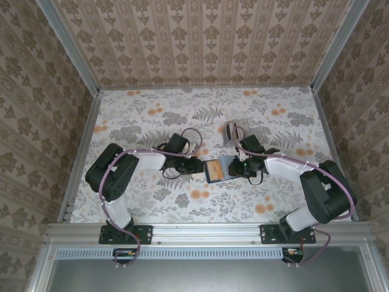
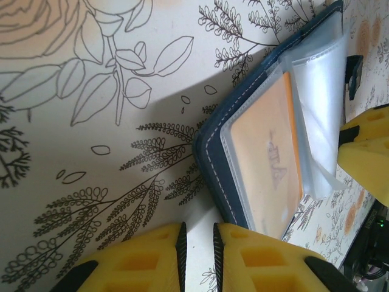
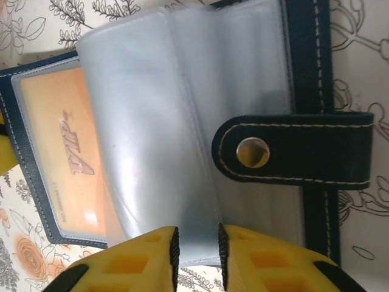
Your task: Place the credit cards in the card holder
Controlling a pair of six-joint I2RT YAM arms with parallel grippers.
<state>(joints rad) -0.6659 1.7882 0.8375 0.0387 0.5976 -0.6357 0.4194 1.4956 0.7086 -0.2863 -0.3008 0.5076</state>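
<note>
Open navy leather-like card holder [image 1: 217, 170] being flanked by both arms.
Left gripper [image 2: 197, 249], at 9 o'clock, is being kept nearly closed, empty; right gripper [image 3: 197, 249], at 3 o'clock, is being held part open over a clear sleeve [image 3: 158, 121].

The card holder [image 3: 182, 121] runs off the right wrist view at 12 o'clock. Its clear sleeves [image 3: 158, 121] veil part of the orange card [image 3: 61, 158]. The card stack [image 1: 231, 132] at 12 o'clock of the right gripper [image 1: 238, 167] is too small to tell apart.

Your two arms fold inward low over the middle, wrists facing each other, the left tool [image 1: 196, 165] with its yellow fingers [image 2: 152, 255] nearly together and the right tool [image 1: 238, 166] likewise narrowed
</note>
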